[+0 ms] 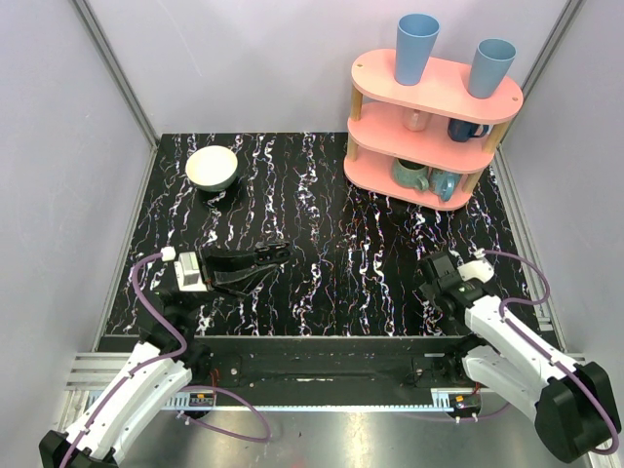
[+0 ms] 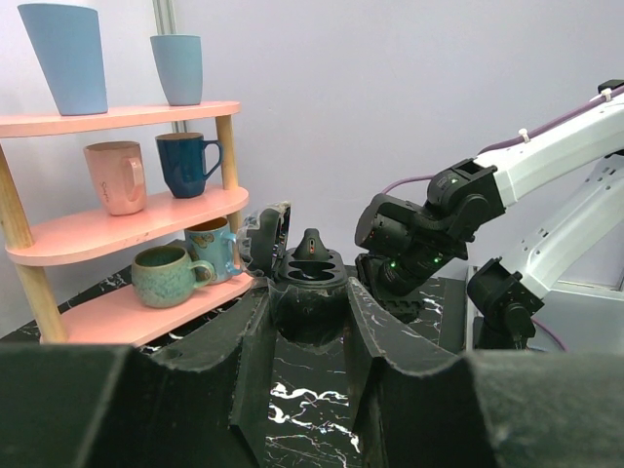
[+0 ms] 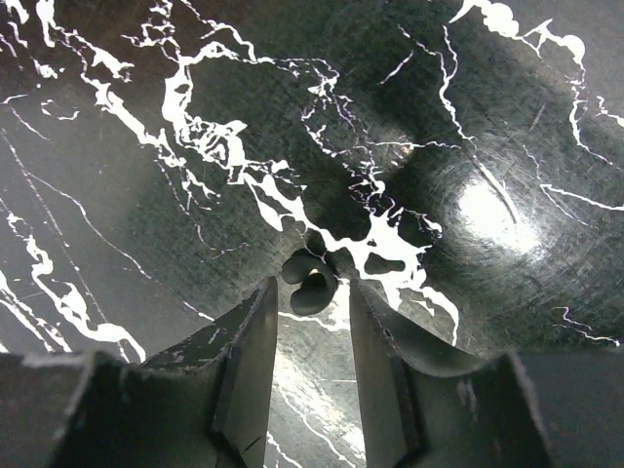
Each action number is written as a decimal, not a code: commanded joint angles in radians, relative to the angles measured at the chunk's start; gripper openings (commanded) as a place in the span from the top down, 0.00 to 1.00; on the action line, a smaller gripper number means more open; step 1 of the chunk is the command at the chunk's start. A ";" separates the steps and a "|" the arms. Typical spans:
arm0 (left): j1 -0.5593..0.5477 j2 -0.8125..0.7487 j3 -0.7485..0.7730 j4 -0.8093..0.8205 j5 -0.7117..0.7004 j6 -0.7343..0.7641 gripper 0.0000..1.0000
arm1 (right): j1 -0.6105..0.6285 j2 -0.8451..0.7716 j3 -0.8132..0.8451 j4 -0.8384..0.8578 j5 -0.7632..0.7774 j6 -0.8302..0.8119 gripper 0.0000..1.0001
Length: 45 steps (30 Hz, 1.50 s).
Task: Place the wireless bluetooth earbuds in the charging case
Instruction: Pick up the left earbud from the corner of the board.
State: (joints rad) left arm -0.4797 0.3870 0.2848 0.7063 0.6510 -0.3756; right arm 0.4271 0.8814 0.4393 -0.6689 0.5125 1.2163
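Observation:
The charging case [image 2: 310,275] is black here, not pale; it sits between my left gripper's [image 2: 310,297] fingertips, which are shut on its body. Its lid [image 2: 265,237] stands open to the left. One black earbud [image 2: 311,245] stands in a slot of the case. In the top view the left gripper [image 1: 276,254] hovers left of the table's centre. A second black earbud [image 3: 310,279] lies on the marble just at the tips of my right gripper [image 3: 312,289], whose jaws stand narrowly apart on either side of it, with small gaps showing. The right gripper [image 1: 436,275] points down near the front right.
A cream bowl [image 1: 212,168] sits at the back left. The pink three-tier shelf [image 1: 429,127] with blue cups and mugs stands at the back right. In the left wrist view the right arm [image 2: 429,234] is just beyond the case.

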 commanded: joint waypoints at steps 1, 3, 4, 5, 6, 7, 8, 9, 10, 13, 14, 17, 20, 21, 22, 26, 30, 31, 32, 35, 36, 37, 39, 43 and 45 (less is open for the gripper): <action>0.000 0.006 0.020 0.058 0.013 -0.011 1.00 | -0.008 0.005 -0.025 0.034 0.024 0.038 0.58; 0.000 0.006 0.019 0.059 0.012 -0.011 1.00 | -0.010 0.010 -0.021 0.043 0.026 0.032 0.58; -0.002 0.006 0.019 0.061 0.012 -0.013 1.00 | -0.010 0.013 -0.017 0.037 0.029 0.028 0.58; 0.000 0.007 0.020 0.059 0.015 -0.014 1.00 | -0.010 0.011 -0.017 0.037 0.029 0.028 0.58; 0.000 0.004 0.022 0.056 0.015 -0.013 1.00 | -0.010 0.010 -0.019 0.040 0.029 0.029 0.59; 0.000 0.003 0.024 0.053 0.015 -0.009 1.00 | -0.010 0.010 -0.024 0.042 0.027 0.034 0.59; 0.000 0.003 0.022 0.052 0.010 -0.009 1.00 | -0.013 0.013 -0.024 0.045 0.026 0.035 0.59; -0.002 0.001 0.019 0.055 0.009 -0.009 1.00 | -0.011 0.014 -0.025 0.046 0.020 0.038 0.59; -0.002 0.003 0.016 0.058 0.007 -0.009 1.00 | -0.011 0.019 -0.024 0.046 0.018 0.038 0.59; 0.000 0.006 0.019 0.059 0.013 -0.014 1.00 | -0.011 0.016 -0.027 0.048 0.000 0.046 0.60; 0.000 0.004 0.019 0.058 0.010 -0.013 1.00 | -0.011 0.011 -0.031 0.046 0.000 0.051 0.60; -0.002 0.001 0.017 0.056 0.006 -0.009 1.00 | -0.011 0.004 -0.036 0.049 0.006 0.058 0.62; -0.002 0.006 0.017 0.058 0.007 -0.011 1.00 | -0.011 0.017 -0.034 0.052 0.003 0.063 0.62; 0.000 0.006 0.017 0.058 0.007 -0.011 1.00 | -0.011 0.022 -0.031 0.052 0.004 0.063 0.62; 0.000 0.004 0.017 0.058 0.007 -0.011 1.00 | -0.011 0.034 -0.030 0.054 0.003 0.065 0.62; -0.002 0.000 0.019 0.055 0.004 -0.009 1.00 | -0.011 0.054 -0.028 0.068 0.003 0.066 0.62; -0.002 0.000 0.017 0.055 0.004 -0.009 1.00 | -0.013 0.067 -0.034 0.086 0.003 0.072 0.62; 0.000 -0.002 0.017 0.055 0.004 -0.009 1.00 | -0.011 0.067 -0.033 0.089 0.006 0.072 0.62; 0.000 -0.002 0.019 0.053 0.004 -0.008 1.00 | -0.011 0.067 -0.033 0.092 0.007 0.071 0.62; 0.000 -0.002 0.017 0.053 0.004 -0.009 1.00 | -0.011 0.080 -0.034 0.107 0.001 0.063 0.65; 0.000 -0.002 0.017 0.053 0.004 -0.009 1.00 | -0.011 0.086 -0.033 0.111 -0.005 0.060 0.65; -0.002 -0.003 0.016 0.053 0.004 -0.009 1.00 | -0.013 0.096 -0.031 0.117 -0.005 0.058 0.65; 0.000 -0.005 0.016 0.051 0.002 -0.009 1.00 | -0.011 0.106 -0.031 0.127 -0.008 0.052 0.65; 0.000 -0.010 0.016 0.050 -0.001 -0.009 1.00 | -0.011 0.125 -0.033 0.150 -0.017 0.035 0.66; 0.000 -0.008 0.014 0.051 -0.001 -0.009 1.00 | -0.011 0.129 -0.033 0.164 -0.020 0.031 0.66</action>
State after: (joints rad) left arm -0.4797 0.3878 0.2848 0.7059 0.6506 -0.3786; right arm 0.4236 1.0000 0.4049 -0.5430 0.4923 1.2583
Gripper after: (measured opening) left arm 0.337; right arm 0.349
